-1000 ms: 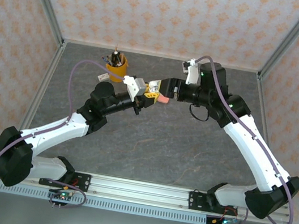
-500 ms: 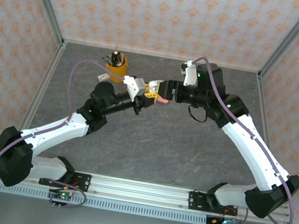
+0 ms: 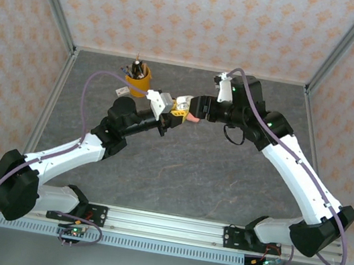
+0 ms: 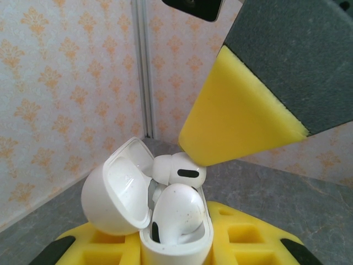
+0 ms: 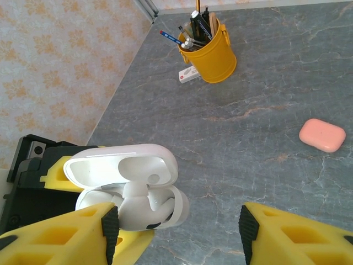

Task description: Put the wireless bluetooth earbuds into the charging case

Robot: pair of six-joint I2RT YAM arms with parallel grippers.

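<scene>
Clamping the white case (image 4: 116,193), lid swung open toward 9 o'clock, the left gripper (image 3: 179,109) is holding it upright. Two white earbuds (image 4: 176,212) are sitting inside, the upper earbud (image 4: 177,170) riding high. The right gripper (image 5: 179,226), jaws apart, is touching that one with a pad (image 4: 237,121) from 1 o'clock. Best pressed gently, straight down its socket. A pink case (image 5: 322,135) is lying at 3 o'clock.

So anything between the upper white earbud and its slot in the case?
Nothing visible. The case lid is swung open, the other earbud sits in the near slot beside it, and the right gripper's finger touches the upper earbud from above.
</scene>
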